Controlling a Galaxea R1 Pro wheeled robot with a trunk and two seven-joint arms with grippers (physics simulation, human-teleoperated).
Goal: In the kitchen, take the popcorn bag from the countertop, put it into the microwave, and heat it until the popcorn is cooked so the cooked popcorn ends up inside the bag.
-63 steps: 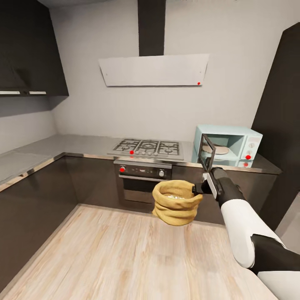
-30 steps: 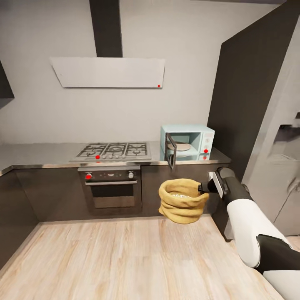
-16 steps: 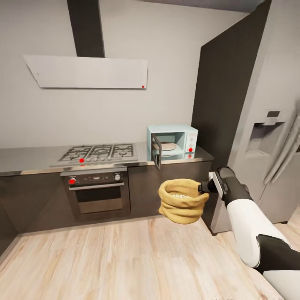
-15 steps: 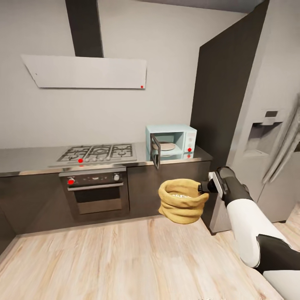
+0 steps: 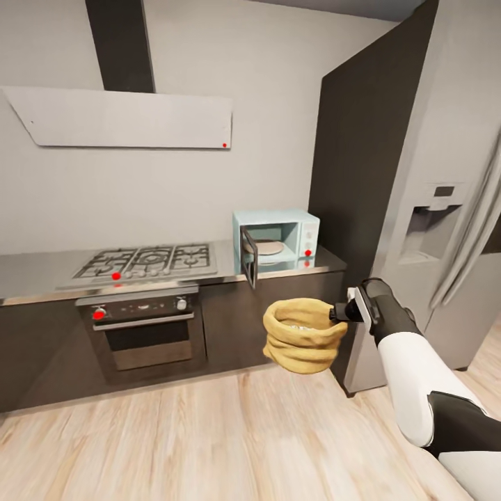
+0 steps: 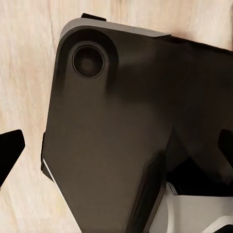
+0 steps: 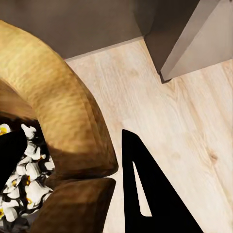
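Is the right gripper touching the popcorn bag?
Touching. Right wrist view: the right gripper has its jaws on either side of the popcorn bag rim, pinching it.

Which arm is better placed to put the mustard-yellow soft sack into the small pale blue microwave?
Probably the right. The right gripper already holds the mustard-yellow soft sack by its rim, and the small pale blue microwave stands ahead with its door open.

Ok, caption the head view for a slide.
Right gripper carries the popcorn bag by its rim above the wood floor, facing the open microwave on the countertop.
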